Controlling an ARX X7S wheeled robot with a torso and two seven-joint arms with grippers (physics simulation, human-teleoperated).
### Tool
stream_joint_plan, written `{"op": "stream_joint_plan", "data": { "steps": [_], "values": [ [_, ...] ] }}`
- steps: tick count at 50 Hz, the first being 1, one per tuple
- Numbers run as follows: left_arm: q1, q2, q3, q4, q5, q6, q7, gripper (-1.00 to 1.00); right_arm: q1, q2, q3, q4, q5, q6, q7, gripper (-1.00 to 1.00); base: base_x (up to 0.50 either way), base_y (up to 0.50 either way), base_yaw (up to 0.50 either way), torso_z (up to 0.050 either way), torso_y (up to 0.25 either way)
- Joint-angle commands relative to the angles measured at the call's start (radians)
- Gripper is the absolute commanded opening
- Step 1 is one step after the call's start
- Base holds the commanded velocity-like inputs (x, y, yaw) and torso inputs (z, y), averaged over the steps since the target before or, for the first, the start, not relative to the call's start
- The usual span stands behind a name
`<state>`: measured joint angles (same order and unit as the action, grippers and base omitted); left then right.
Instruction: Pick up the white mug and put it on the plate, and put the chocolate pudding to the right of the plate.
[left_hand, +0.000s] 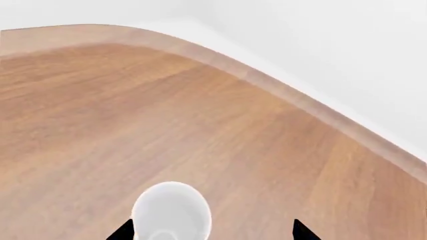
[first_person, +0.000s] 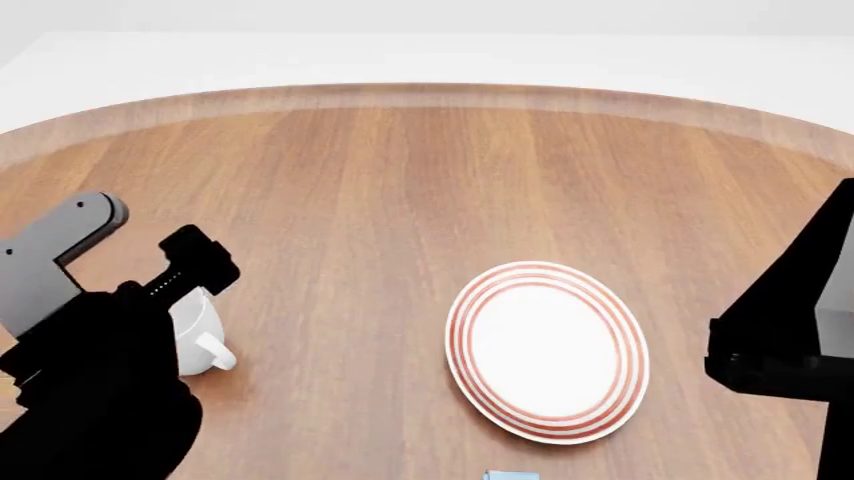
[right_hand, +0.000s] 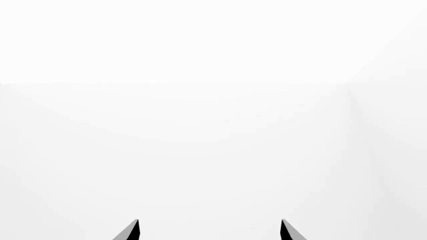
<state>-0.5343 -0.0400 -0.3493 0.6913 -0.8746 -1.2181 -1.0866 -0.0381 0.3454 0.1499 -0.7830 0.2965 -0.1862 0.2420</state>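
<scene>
While the left gripper (left_hand: 212, 231) is spread wide, the white mug (left_hand: 171, 211) is seen between its fingertips, ungripped; the plate (first_person: 547, 350) is bare.

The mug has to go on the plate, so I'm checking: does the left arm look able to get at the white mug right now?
Probably yes. The left gripper is open right by the white mug, which sits off-centre near one fingertip, with only bare table around it.
</scene>
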Motion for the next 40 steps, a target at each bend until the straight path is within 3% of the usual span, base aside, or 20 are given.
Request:
{"op": "stream_joint_plan", "data": {
  "steps": [1, 17, 40],
  "values": [
    [-0.03, 0.028, 0.053, -0.073, -0.065, 0.025, -0.136, 1.0, -0.004, -0.015, 0.02, -0.007, -0.016, 0.005, -0.019, 1.0, 0.0, 0.0, 0.0, 0.0, 0.0],
    [-0.058, 0.023, 0.173, -0.212, -0.063, 0.133, -0.316, 1.0, -0.006, -0.012, 0.011, -0.002, -0.015, -0.003, -0.018, 1.0, 0.0, 0.0, 0.0, 0.0, 0.0],
    [-0.098, -0.004, 0.335, -0.504, 0.111, 0.375, -0.24, 1.0, -0.008, -0.001, 0.011, -0.003, -0.004, -0.003, -0.011, 1.0, 0.0, 0.0, 0.0, 0.0, 0.0]
  ]
}}
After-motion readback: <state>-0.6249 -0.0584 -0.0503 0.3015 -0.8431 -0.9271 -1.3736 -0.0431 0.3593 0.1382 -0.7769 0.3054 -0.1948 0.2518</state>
